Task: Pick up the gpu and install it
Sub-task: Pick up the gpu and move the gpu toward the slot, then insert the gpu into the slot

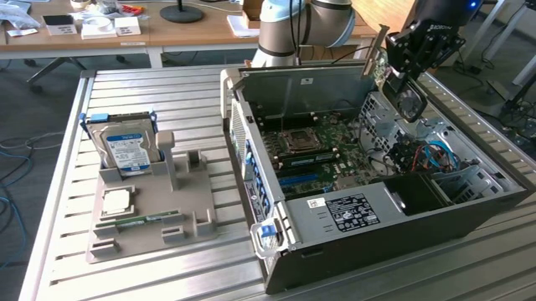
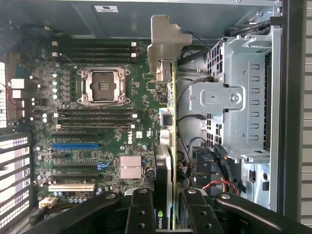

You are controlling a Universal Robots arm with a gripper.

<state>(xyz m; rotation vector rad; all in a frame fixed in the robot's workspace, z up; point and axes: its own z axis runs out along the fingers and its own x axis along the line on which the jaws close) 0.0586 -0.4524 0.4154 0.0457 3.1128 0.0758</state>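
Black gripper (image 1: pixel 408 70) is clamping the thin green-and-black gpu (image 1: pixel 411 101), hovering upper right in the exterior view over the open dark steel case (image 1: pixel 360 251): pickup done, card not yet slotted.

A robotics lab: a slatted metal counter (image 1: pixel 167 276) carries an open computer case (image 1: pixel 393 244), with cluttered wooden desks (image 1: pixel 192 32) and loose floor cables (image 1: pixel 12 153) behind.

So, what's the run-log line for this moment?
fingers: shut on gpu | gpu: held edge-on over open computer case, above motherboard | installed: not yet
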